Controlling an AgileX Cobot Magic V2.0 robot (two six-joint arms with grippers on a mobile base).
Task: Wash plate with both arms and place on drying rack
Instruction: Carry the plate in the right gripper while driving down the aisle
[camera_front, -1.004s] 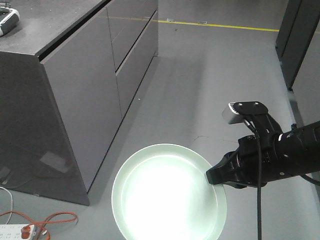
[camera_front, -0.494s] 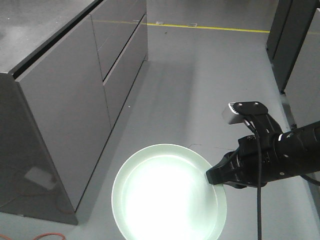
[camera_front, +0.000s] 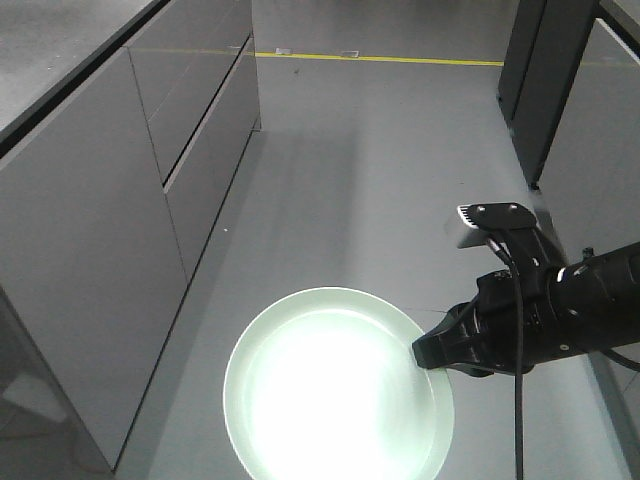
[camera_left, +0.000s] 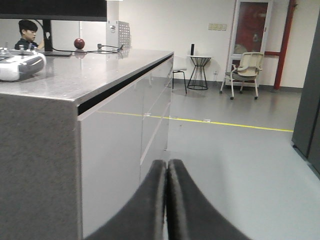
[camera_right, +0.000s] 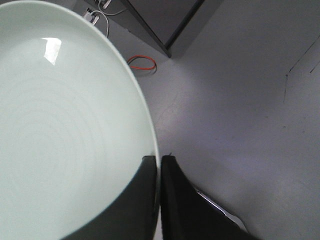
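The right arm (camera_front: 540, 320) pinches the plate (camera_front: 330, 390) by its right rim between its jaws, tilted steeply above the floor (camera_front: 380, 150), framed as a second ago. The left arm (camera_left: 150, 210) has its jaws pressed together, empty. The grey cabinet (camera_front: 100, 230) now sits further left.

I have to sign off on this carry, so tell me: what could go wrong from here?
1. The right pincer clamps the plate only at its rim, over bare floor; a slip could drop and likely break it.
2. The left pincer is shut and empty, giving no support.
3. The cabinet stands alongside; a swing that way might strike it.
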